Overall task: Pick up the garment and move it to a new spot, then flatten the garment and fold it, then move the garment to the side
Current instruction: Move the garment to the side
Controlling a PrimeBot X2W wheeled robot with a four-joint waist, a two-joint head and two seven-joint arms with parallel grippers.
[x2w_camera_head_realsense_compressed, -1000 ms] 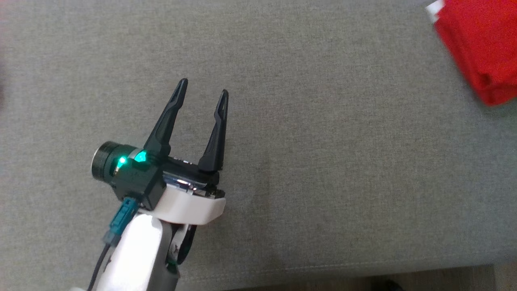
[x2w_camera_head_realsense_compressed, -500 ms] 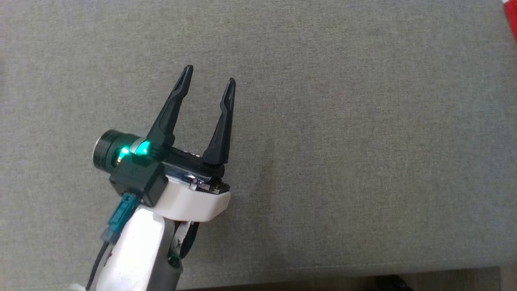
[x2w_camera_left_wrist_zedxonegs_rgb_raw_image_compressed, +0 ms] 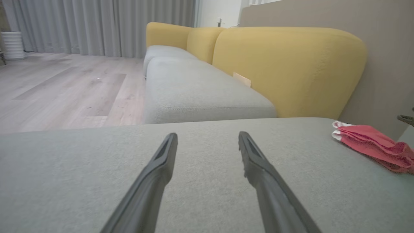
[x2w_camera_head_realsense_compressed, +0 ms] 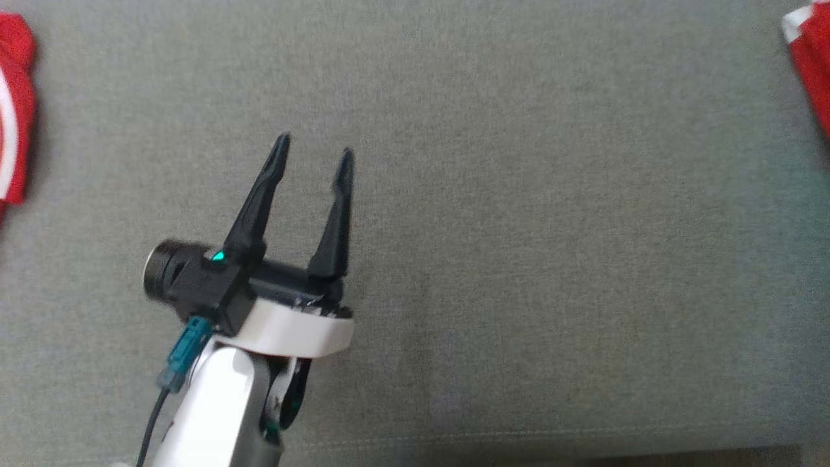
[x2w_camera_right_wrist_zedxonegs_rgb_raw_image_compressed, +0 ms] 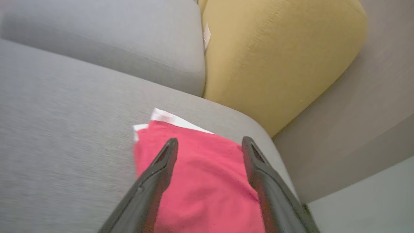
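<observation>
Garment sits folded at the upper right edge, right gripper spread wide over it, holding nothing; left gripper at lower left is likewise spread wide and empty, over the sofa.

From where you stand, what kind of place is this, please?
Most likely a home living room: a sofa with grey seats and yellow back cushions, a wood-plank floor and long grey curtains. A folded red garment lies on the seat.
</observation>
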